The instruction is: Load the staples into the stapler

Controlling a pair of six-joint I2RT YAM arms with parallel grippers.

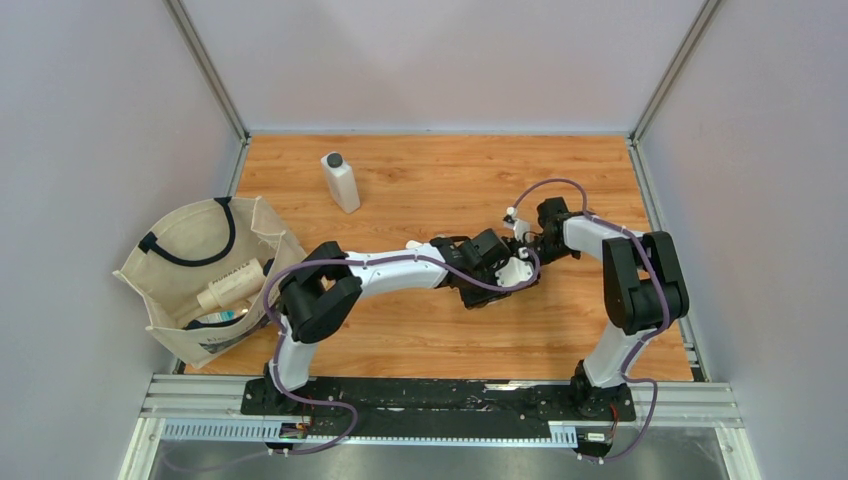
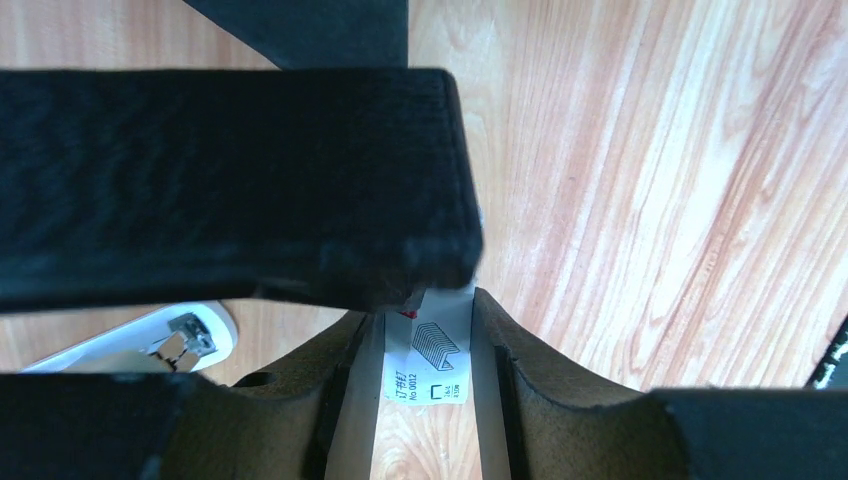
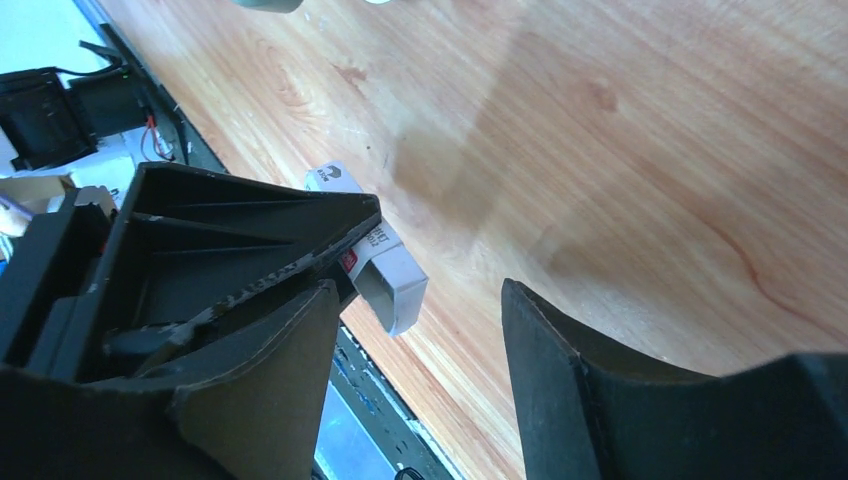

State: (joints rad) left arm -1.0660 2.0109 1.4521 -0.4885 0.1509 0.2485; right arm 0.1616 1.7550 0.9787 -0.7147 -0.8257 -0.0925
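The staples box (image 2: pixel 430 358), tiny and white with a staple drawing and small print, is pinched between the fingers of my left gripper (image 2: pixel 428 340), which is shut on it above the wooden table. In the right wrist view the same box (image 3: pixel 385 275) sticks out past the left fingers (image 3: pixel 250 250), its open end showing a grey inside. My right gripper (image 3: pixel 418 300) is open, its jaws standing wide just in front of the box and not touching it. A white stapler (image 2: pixel 150 345) with a metal part lies on the table, low left in the left wrist view. From above, both grippers meet mid-table (image 1: pixel 515 262).
A white bottle with a dark cap (image 1: pixel 340 182) stands at the back of the table. A canvas bag (image 1: pixel 205 275) holding bottles sits at the left edge. The black mounting rail (image 1: pixel 440 395) runs along the near edge.
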